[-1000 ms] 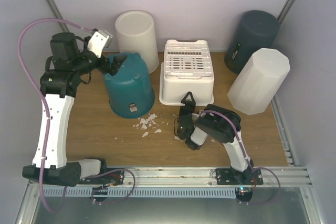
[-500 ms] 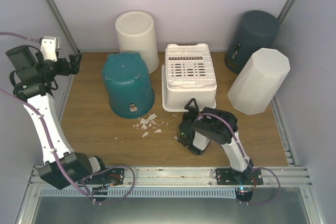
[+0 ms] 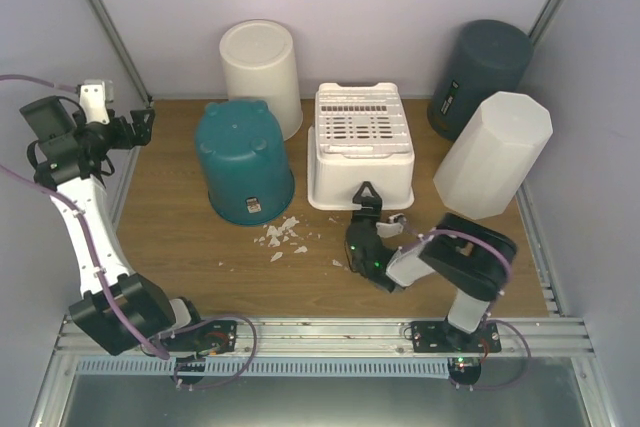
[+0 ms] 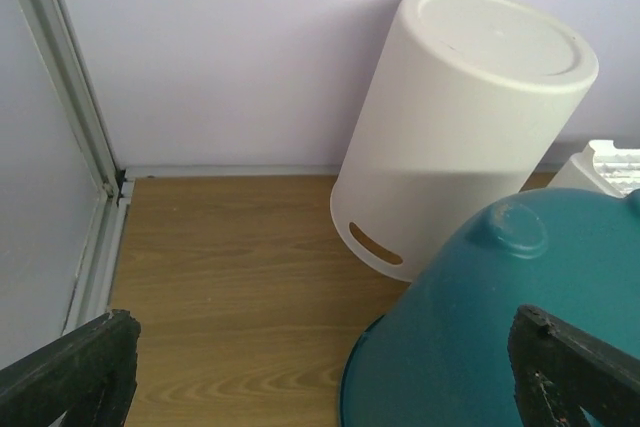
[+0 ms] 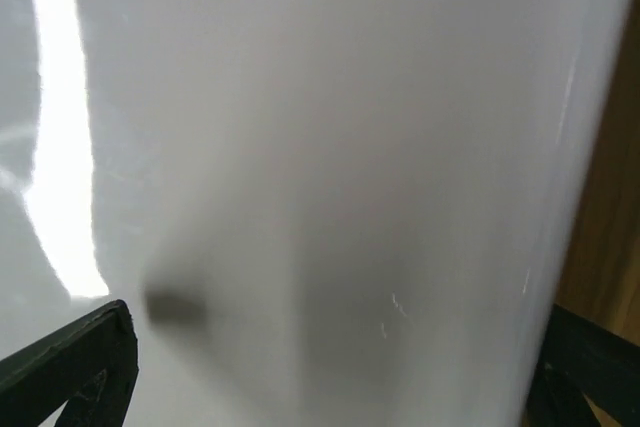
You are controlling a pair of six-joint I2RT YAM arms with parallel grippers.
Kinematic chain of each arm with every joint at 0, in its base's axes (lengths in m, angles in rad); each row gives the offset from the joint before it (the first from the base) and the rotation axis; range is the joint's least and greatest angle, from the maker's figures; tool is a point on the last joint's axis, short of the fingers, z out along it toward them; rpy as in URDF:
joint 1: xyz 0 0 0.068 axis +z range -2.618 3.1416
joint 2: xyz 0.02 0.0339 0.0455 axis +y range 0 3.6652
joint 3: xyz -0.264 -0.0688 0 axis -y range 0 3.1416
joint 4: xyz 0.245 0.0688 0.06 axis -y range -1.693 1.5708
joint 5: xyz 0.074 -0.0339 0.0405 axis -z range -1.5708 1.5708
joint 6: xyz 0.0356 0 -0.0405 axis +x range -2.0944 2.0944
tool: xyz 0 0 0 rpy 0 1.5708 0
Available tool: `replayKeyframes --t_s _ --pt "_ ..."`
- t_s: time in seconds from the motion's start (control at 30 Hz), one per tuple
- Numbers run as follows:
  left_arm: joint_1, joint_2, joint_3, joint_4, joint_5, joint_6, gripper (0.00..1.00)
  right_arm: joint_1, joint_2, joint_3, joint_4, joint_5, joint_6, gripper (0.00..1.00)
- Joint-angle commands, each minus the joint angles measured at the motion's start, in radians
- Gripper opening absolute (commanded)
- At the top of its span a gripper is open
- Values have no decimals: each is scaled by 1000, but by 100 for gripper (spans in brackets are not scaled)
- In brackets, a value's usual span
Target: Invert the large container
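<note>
Teal container (image 3: 243, 162) sits bottom-up; left gripper (image 3: 143, 123) jaws wide, holding nothing; right gripper (image 3: 375, 207) jaws wide, close to white basket (image 3: 360, 142)

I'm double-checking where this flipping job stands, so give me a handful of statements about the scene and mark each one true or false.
1. The teal tub stands bottom up on the table. True.
2. The left fingers are clamped on the teal tub. False: they are open and apart from it, off to its left.
3. White scraps lie on the table in front of the teal tub. True.
4. The white slotted basket sits open side up. False: it is bottom up, with the slots on top.
5. The right fingers stand open, facing the basket's white wall. True.
</note>
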Motion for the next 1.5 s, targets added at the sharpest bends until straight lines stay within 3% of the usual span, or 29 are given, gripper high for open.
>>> replayKeyframes --t_s 0.0,0.13,0.33,0.47,0.63,0.87,1.1,1.47 --pt "7 20 16 62 11 4 99 -12 -150 111 -853 -170 305 100" --pt "8 35 -9 88 28 -9 99 -43 -192 153 -1040 -285 305 100" --pt "8 104 -78 112 16 -44 99 -88 -237 132 -1092 -399 241 100" --pt "7 91 -198 165 -10 -105 99 -113 -286 159 -1131 -458 33 100" --pt "3 31 -392 282 -43 -224 99 -113 -359 301 -1315 -477 -367 100" --pt "-87 38 -451 336 -65 -297 99 -114 -543 414 -1560 -462 -727 100" --pt "-229 171 -394 359 -86 -311 99 -115 -792 456 -1751 -413 -817 100" --pt "-372 333 -297 375 -94 -336 99 -115 -1032 597 -2147 -257 -772 100"
